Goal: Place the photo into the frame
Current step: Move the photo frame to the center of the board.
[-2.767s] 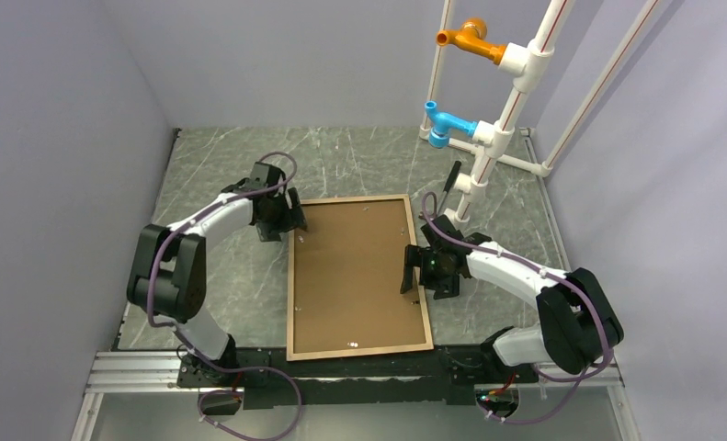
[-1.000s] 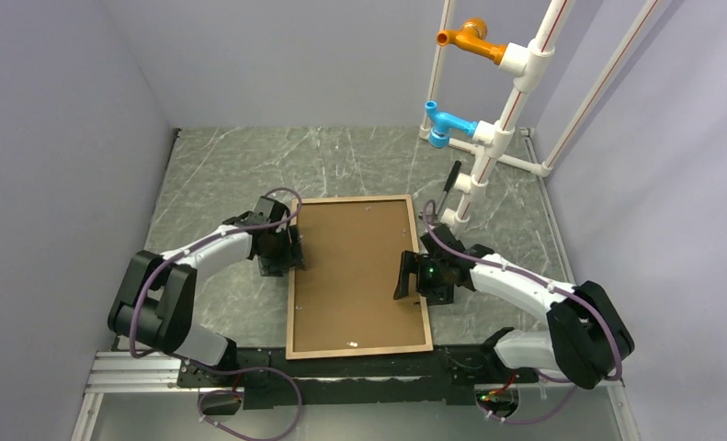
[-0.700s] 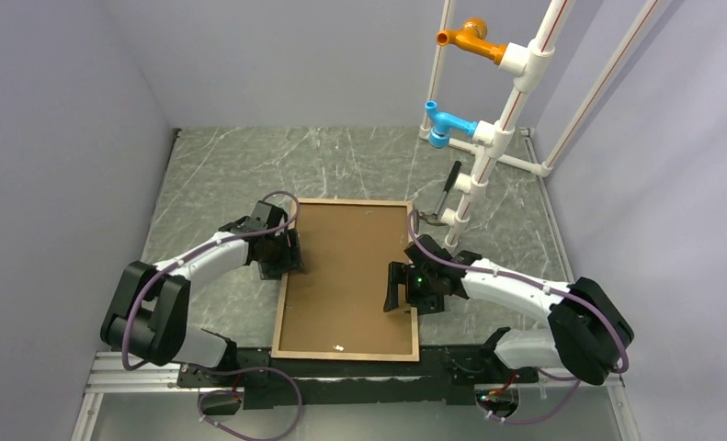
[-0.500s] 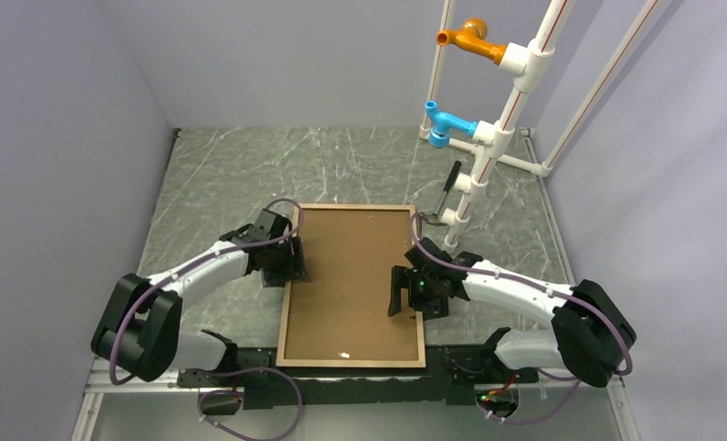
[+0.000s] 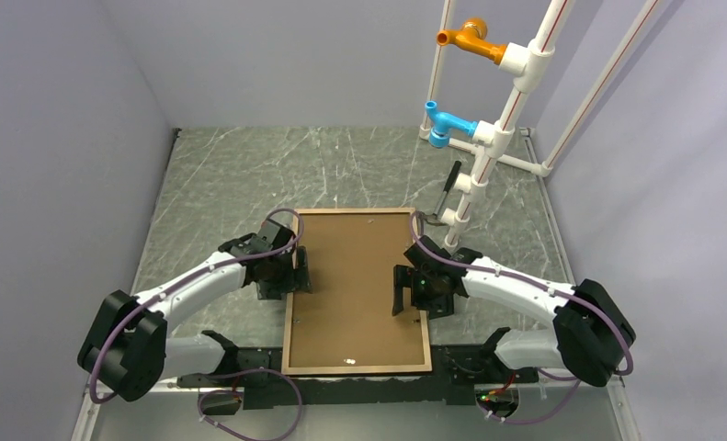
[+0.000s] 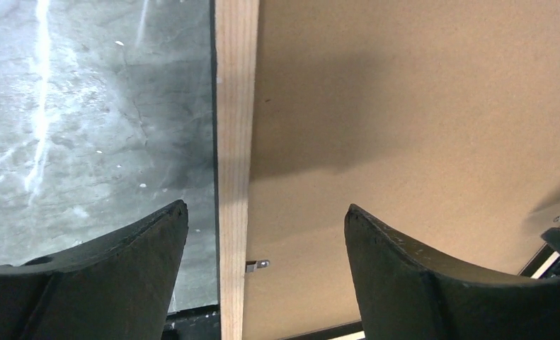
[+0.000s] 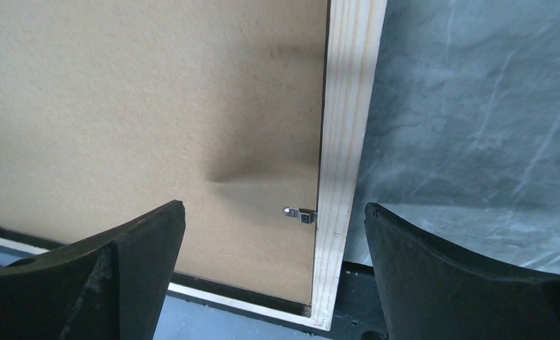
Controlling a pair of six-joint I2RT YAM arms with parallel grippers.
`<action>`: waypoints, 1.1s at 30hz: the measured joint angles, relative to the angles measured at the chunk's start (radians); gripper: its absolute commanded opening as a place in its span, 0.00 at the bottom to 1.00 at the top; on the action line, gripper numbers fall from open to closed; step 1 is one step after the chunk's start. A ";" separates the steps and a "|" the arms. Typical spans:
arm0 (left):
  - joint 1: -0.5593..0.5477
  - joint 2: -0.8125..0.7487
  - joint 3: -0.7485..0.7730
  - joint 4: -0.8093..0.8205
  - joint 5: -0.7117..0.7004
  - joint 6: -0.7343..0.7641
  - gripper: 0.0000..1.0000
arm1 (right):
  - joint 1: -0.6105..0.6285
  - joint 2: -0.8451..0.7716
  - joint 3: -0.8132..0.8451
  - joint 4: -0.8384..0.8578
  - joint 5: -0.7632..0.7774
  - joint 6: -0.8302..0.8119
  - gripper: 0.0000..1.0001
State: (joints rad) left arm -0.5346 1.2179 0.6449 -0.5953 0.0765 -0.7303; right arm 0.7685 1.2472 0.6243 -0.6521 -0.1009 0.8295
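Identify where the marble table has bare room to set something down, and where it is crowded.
Free: grey marble table between the wooden picture frame's far rail and back wall. Crowded: both long rails, under the left fingers and right fingers, and around the white pipe stand.

SURFACE: grey-green marbled table [image 5: 231, 184] | LYING ON IT: frame [image 5: 357, 370], flat, pale wooden back uppermost, brown backing board [image 5: 355, 276] seated within its rails | POSITION: centre, near end reaching over black mounting rail [image 5: 442, 372] | FAR RIGHT CORNER: white pipe stand [image 5: 488, 156], upright, foot on tabletop
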 measured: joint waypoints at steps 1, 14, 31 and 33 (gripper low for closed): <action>0.000 0.004 0.008 -0.012 -0.007 0.000 0.84 | -0.003 0.005 0.015 -0.012 0.015 -0.004 0.99; 0.041 0.062 0.092 -0.048 -0.048 0.039 0.83 | -0.101 0.183 0.200 -0.028 0.150 -0.129 0.99; 0.274 -0.008 0.045 -0.039 0.058 0.134 0.86 | -0.002 0.323 0.294 0.048 0.110 -0.129 0.98; 0.277 -0.007 0.044 -0.037 0.063 0.140 0.86 | 0.007 0.346 0.311 0.042 0.121 -0.129 0.98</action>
State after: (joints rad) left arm -0.2581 1.2106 0.6888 -0.6319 0.1398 -0.5900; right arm 0.7757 1.5929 0.9352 -0.6098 0.0200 0.7006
